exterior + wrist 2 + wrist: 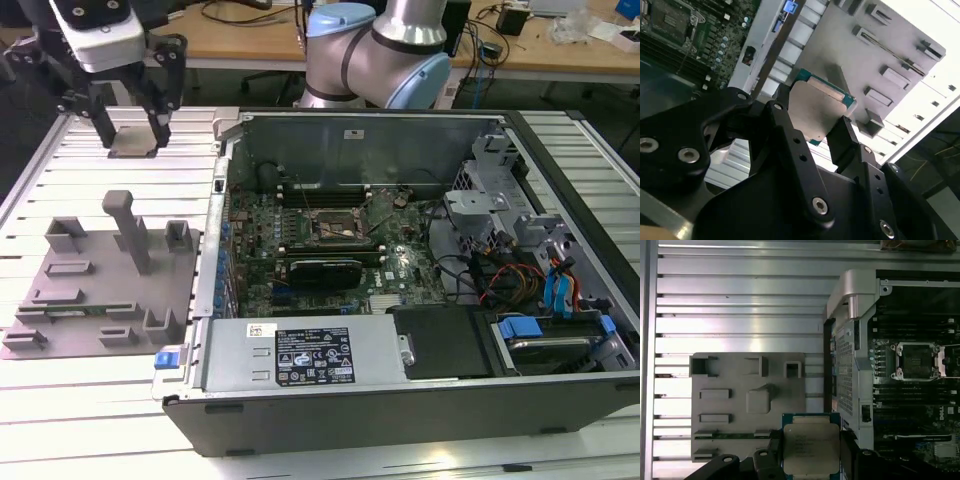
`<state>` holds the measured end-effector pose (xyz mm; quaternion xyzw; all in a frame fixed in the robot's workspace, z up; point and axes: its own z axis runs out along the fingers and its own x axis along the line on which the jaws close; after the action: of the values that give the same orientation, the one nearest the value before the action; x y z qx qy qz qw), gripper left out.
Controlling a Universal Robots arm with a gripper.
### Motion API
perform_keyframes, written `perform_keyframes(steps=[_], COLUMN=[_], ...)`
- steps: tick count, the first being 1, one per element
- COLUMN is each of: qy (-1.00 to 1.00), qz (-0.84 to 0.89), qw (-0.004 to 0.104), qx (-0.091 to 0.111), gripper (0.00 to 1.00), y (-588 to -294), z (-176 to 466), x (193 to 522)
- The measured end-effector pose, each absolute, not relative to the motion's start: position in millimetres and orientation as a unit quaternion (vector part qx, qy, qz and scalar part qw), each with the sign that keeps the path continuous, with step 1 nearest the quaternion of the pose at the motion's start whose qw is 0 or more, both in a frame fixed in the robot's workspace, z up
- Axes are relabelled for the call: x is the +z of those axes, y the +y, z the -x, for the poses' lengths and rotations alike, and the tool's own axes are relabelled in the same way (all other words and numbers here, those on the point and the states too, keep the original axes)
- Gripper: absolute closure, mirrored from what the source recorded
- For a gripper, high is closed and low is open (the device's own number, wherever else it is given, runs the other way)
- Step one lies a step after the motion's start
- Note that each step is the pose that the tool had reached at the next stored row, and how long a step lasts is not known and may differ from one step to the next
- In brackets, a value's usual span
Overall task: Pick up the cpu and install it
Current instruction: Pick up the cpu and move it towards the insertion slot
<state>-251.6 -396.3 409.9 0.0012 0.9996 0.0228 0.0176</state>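
In the exterior view my gripper hangs at the back left, raised over the ribbed table, shut on the cpu, a small flat pale square. Both wrist views show the cpu held flat by two opposite edges between the black fingers, its silvery top and green border visible. The open motherboard socket lies inside the computer case, well to the exterior view's right of the gripper.
A grey fixture tray with posts and slots sits on the ribbed table on the exterior view's left of the case. The case wall stands between tray and motherboard. Cables and drive bays fill the case's right side.
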Motion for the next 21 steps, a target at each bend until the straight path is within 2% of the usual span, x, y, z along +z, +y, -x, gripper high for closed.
perform_keyframes(steps=[21], qy=[1.000], qz=[-0.001], qw=[0.018], qx=[0.023], gripper=[0.45], y=[-396.2], z=[136.9], x=[409.9])
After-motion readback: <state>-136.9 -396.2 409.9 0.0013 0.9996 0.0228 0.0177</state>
